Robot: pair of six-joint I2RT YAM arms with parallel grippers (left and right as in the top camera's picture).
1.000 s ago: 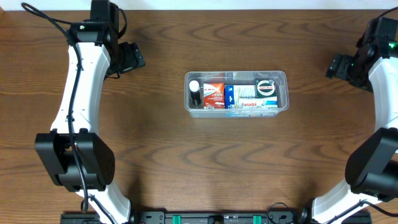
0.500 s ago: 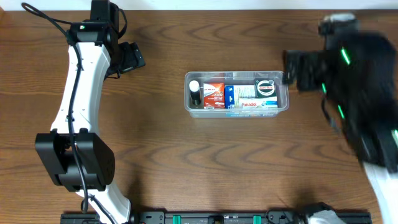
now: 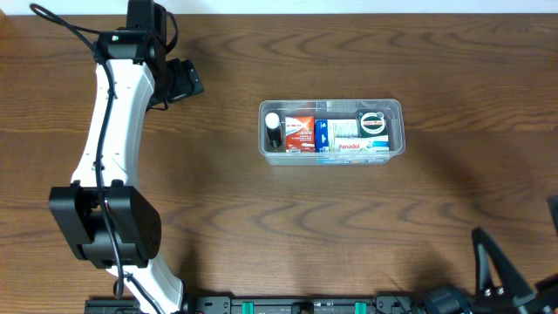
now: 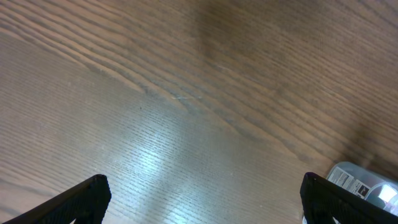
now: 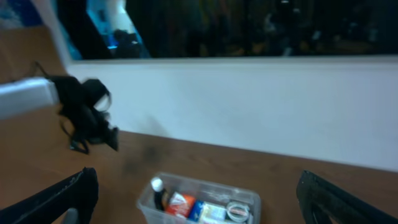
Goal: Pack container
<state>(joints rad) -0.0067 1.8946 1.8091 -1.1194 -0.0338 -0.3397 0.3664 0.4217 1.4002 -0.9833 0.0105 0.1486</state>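
Swung from 2 o'clock down to 5 o'clock, the right arm (image 3: 501,279) has nearly left the overhead view. Its right gripper (image 5: 196,199) is spread wide and empty, and so is the left gripper (image 4: 208,198) at 10 o'clock. Just off centre toward 2 o'clock, the container (image 3: 399,131) sits full of boxes (image 3: 299,131), so packing looks finished.

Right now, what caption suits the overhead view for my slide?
Clear container, filled with small items, on the wooden table; left gripper well apart on its left.

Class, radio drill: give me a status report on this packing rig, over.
Left gripper open, empty, parked apart. Right gripper open, empty, well clear. Container holds bottle, red box, Panadol carton. Nothing in the way.
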